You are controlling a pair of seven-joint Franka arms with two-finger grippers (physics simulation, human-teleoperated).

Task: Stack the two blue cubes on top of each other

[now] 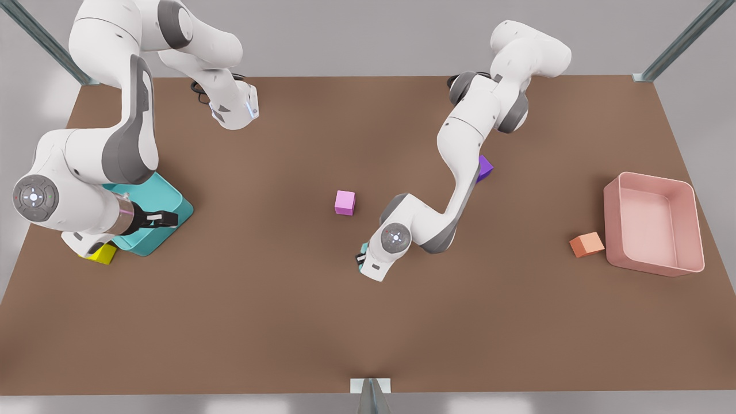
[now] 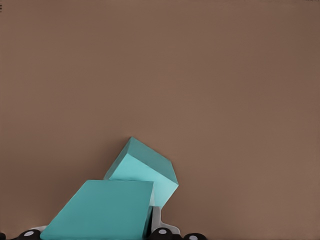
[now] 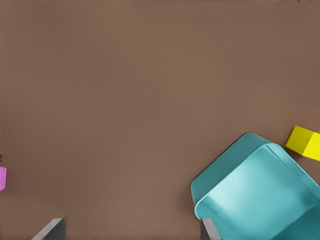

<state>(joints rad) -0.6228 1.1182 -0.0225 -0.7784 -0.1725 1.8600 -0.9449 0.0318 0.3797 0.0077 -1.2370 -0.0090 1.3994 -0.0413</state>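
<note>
One teal cube [image 2: 100, 212] sits close up in my left gripper [image 1: 364, 260], which is shut on it about a cube's height above the table, low in the middle of the front view. The second teal cube [image 2: 145, 172] rests on the table beneath it, turned at an angle and touching or nearly touching the held one. From the front, only a teal sliver [image 1: 363, 250] peeks out beside the left wrist. My right gripper [image 1: 171, 218] hangs open over the large teal bin [image 1: 172, 198] at the front view's left, its fingers holding nothing.
A pink cube [image 1: 345, 202] lies mid-table. A purple cube [image 1: 486, 168] is half hidden behind the left arm. An orange cube [image 1: 587, 244] sits beside a pink bin [image 1: 652, 265] at the right. A yellow cube [image 1: 102, 253] lies beside the teal bin [image 3: 260, 195].
</note>
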